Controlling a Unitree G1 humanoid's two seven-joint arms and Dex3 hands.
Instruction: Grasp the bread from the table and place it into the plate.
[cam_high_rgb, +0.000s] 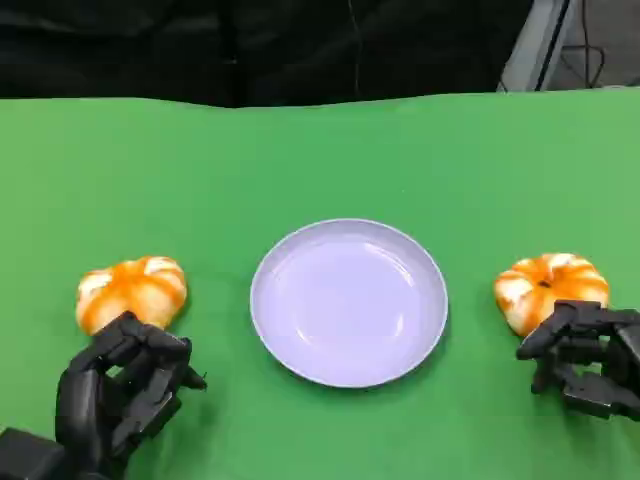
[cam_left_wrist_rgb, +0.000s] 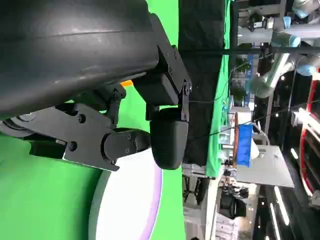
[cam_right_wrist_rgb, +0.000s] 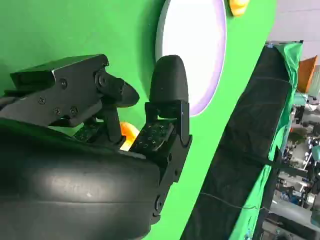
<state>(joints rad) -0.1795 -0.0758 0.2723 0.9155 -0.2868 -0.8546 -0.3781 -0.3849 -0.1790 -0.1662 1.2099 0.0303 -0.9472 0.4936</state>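
We find a pale lilac plate (cam_high_rgb: 348, 302) at the middle of the green table (cam_high_rgb: 320, 160), with nothing in it. Two pieces of bread lie on the cloth, one to each side of the plate and well apart from it — both round, orange-glazed, with white sections, shaped like small pumpkins.

The left bread (cam_high_rgb: 131, 291) lies just beyond the left hand (cam_high_rgb: 122, 392). In the head view the fingertips of that hand overlap the near edge of the bun; we cannot tell whether they touch it. The fingers are curled but parted, and nothing sits within them, so we record this hand as open and empty.

The right bread (cam_high_rgb: 550, 288) lies just beyond and slightly inward of the right hand (cam_high_rgb: 585, 357). The fingers reach up against the near edge of the bun — contact cannot be confirmed. In the right wrist view an orange patch of the bun (cam_right_wrist_rgb: 127, 135) shows between the fingers (cam_right_wrist_rgb: 167, 82), near the palm, yet they are not closed round it. We record this hand as open too, holding nothing.
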